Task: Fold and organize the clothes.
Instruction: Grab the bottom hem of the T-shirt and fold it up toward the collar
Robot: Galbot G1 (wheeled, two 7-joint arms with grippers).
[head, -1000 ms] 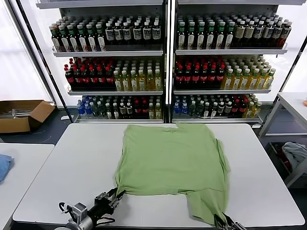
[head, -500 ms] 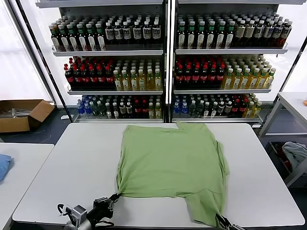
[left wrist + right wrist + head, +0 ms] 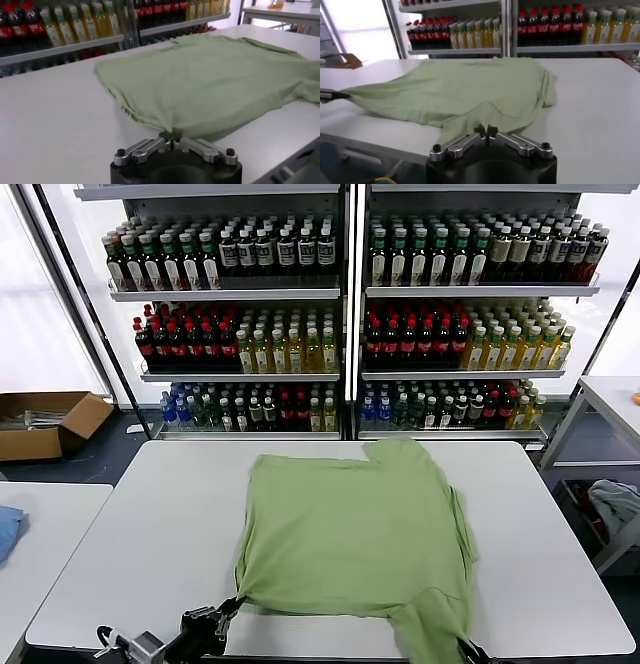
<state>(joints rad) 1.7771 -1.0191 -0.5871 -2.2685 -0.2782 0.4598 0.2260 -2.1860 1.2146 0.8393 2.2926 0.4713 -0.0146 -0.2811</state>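
The clothes, a light green shirt [image 3: 355, 534], lie spread on the white table [image 3: 150, 524], and one part hangs over the near edge at the right. My left gripper [image 3: 228, 609] is at the near edge, shut on the shirt's near-left hem corner; the left wrist view shows the cloth [image 3: 210, 75] pinched between the closed jaws of the left gripper [image 3: 171, 136]. My right gripper [image 3: 465, 647], mostly below the picture edge, is shut on the hanging part. In the right wrist view, the right gripper [image 3: 486, 131] has the shirt [image 3: 465, 87] drawn into its closed jaws.
Shelves of bottles [image 3: 350, 324] stand behind the table. A cardboard box [image 3: 45, 422] sits on the floor at far left. A blue cloth [image 3: 8, 529] lies on a side table at the left, a pale grey cloth [image 3: 612, 502] under a table at the right.
My left gripper closed on the hem corner. Both grippers then drew back toward the near edge, dragging the shirt's front hem with them.
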